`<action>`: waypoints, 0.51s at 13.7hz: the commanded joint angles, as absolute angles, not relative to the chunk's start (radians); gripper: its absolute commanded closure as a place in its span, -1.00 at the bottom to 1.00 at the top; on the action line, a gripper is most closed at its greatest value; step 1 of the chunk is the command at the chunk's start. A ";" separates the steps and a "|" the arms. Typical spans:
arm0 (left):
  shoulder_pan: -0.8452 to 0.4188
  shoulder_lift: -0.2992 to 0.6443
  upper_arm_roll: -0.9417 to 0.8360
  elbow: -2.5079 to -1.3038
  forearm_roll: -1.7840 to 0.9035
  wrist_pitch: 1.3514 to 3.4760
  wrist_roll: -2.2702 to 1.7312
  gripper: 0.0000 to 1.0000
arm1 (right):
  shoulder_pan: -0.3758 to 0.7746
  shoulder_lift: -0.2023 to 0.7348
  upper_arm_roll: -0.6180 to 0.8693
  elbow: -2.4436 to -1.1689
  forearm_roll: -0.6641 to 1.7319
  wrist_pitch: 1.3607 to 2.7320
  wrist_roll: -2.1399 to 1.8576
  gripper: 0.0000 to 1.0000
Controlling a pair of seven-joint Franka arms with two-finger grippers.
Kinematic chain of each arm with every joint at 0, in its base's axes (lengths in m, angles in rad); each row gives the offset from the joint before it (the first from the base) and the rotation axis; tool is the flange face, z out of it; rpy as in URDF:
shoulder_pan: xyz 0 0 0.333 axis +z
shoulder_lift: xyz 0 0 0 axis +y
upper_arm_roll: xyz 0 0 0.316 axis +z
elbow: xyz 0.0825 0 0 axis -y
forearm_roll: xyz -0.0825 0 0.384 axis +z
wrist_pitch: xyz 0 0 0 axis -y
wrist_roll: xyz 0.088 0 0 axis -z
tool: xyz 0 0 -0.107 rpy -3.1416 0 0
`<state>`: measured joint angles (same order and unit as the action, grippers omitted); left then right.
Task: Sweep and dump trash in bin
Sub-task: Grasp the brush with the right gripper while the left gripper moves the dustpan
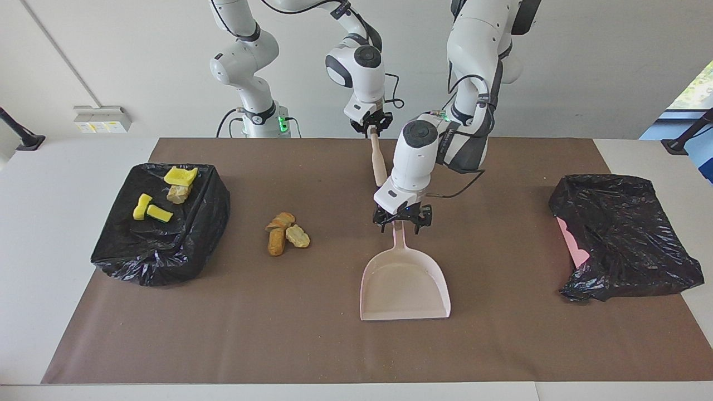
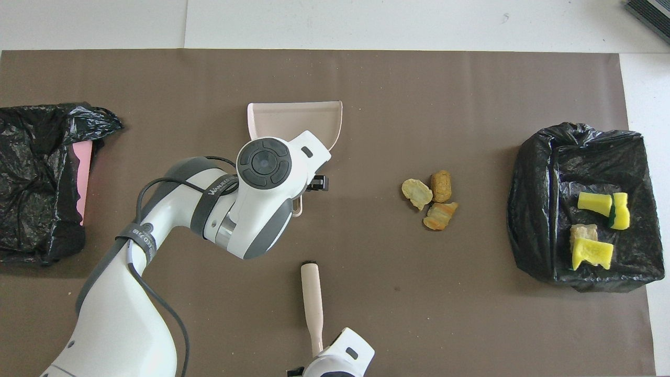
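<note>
Three tan and brown chunks of trash lie together on the brown mat. More trash, yellow sponge bits and a tan chunk, rests on the black-bagged bin at the right arm's end. The pale pink dustpan lies flat mid-mat. My left gripper is open, its fingers straddling the tip of the dustpan's handle. My right gripper is shut on the handle end of the wooden brush, whose bristles are hidden in the facing view.
A crumpled black bag with something pink showing at its edge lies at the left arm's end. Fine crumbs dot the mat beyond the dustpan's mouth.
</note>
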<state>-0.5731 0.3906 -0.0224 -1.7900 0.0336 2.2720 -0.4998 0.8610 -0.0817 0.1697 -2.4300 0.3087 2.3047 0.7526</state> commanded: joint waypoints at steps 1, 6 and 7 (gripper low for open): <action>-0.586 0.385 -0.005 -1.802 0.057 2.292 -0.526 -0.74 | 0.854 -0.063 0.167 -2.416 0.330 2.326 0.750 1.00; -0.566 0.373 0.002 -1.798 0.061 2.278 -0.523 0.32 | 0.815 -0.119 0.161 -2.414 0.307 2.268 0.759 1.00; -0.566 0.373 0.002 -1.796 0.063 2.279 -0.522 0.49 | 0.784 -0.150 0.163 -2.419 0.289 2.234 0.749 1.00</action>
